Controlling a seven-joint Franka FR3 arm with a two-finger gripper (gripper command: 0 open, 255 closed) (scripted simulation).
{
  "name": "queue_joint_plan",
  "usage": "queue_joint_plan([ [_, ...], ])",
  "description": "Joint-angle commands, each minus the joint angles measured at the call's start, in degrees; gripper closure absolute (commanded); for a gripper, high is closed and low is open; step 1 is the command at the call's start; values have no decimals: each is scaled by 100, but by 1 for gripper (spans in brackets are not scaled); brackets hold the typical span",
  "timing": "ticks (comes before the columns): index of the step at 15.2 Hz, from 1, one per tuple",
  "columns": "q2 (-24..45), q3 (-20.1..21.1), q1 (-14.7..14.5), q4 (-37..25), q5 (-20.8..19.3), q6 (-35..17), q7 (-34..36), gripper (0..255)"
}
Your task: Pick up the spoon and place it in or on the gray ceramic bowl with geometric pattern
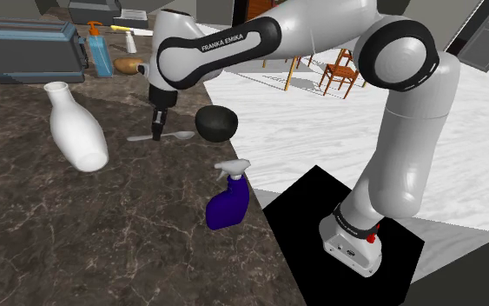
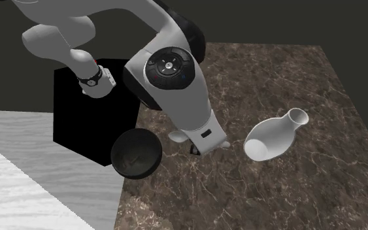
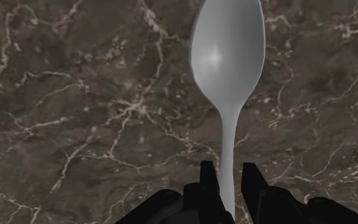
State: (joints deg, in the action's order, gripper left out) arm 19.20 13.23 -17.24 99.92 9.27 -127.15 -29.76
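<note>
A pale grey spoon lies across the dark marble counter, and its oval head points away from the hand in the wrist view. My gripper comes straight down on the spoon's handle, and the fingers stand open on both sides of the thin handle. The dark round bowl stands just beyond the spoon's head, at the counter's edge. In the second exterior view the bowl sits left of the hand, and a bit of the spoon shows beside the wrist.
A white vase stands upright to the shoulder view's left of the gripper, seen also as the vase. A blue spray bottle stands nearer the stand. A toaster and a blue soap dispenser are at the back.
</note>
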Motion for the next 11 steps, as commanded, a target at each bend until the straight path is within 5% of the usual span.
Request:
queue_joint_plan([
  [1, -53, 0, 5, -82, -2, 134, 19, 255],
  [11, -259, 2, 16, -572, -20, 819, 133, 255],
])
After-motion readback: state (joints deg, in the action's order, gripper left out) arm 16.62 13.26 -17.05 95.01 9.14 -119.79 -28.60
